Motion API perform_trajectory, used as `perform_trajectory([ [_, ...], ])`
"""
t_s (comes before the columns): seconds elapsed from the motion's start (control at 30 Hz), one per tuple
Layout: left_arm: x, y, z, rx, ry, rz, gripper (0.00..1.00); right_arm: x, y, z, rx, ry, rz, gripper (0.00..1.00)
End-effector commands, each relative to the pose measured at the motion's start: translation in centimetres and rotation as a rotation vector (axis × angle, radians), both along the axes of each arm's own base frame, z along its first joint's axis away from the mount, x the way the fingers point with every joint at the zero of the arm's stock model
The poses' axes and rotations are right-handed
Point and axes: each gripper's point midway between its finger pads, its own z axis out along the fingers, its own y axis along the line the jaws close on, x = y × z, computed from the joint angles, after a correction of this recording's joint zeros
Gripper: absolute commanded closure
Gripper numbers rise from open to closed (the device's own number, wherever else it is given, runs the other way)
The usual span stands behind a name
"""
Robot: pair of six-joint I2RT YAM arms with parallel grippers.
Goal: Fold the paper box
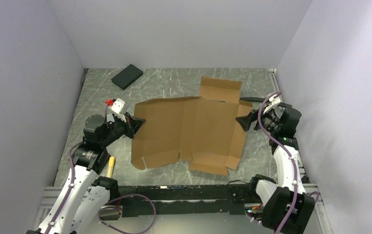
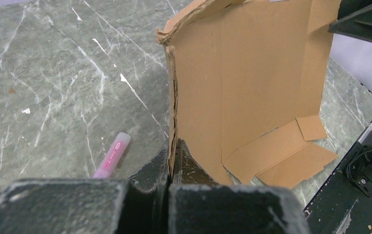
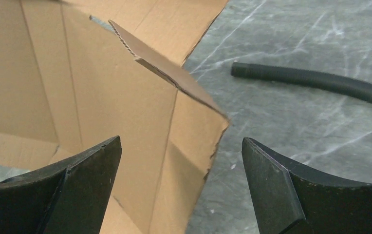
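Observation:
The paper box (image 1: 194, 131) is a brown die-cut cardboard sheet, lying mostly unfolded in the middle of the table with flaps and slots. My left gripper (image 1: 138, 123) is shut on the sheet's left edge; the left wrist view shows that cardboard edge (image 2: 172, 117) pinched between my fingers (image 2: 189, 163) and lifted. My right gripper (image 1: 243, 122) is open at the sheet's right edge. In the right wrist view a raised side flap (image 3: 174, 126) stands between my wide-apart fingers (image 3: 271, 180) without touching them.
A black rectangular pad (image 1: 127, 76) lies at the back left. A pink marker (image 2: 112, 155) lies on the marble table beside my left fingers. A black hose (image 3: 315, 80) lies right of the box. White walls enclose the table.

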Motion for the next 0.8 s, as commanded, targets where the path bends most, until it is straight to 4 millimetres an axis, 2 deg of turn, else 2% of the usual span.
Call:
perform_trajectory([
  [0.0, -0.3, 0.0, -0.1, 0.007, -0.012, -0.007, 1.0, -1.3, 1.8, 0.4, 0.056, -0.051, 0.116, 0.05],
  [0.2, -0.2, 0.1, -0.1, -0.006, -0.004, 0.006, 1.0, -1.0, 1.7, -0.6, 0.1, 0.003, 0.1, 0.17],
  [0.63, -0.2, 0.3, 0.0, -0.008, -0.006, 0.024, 1.0, -1.2, 2.0, -1.2, 0.116, 0.02, 0.128, 0.48],
  [0.77, -0.2, 0.4, 0.0, -0.007, -0.008, 0.029, 1.0, -1.2, 2.0, -1.3, 0.116, 0.025, 0.129, 0.52],
])
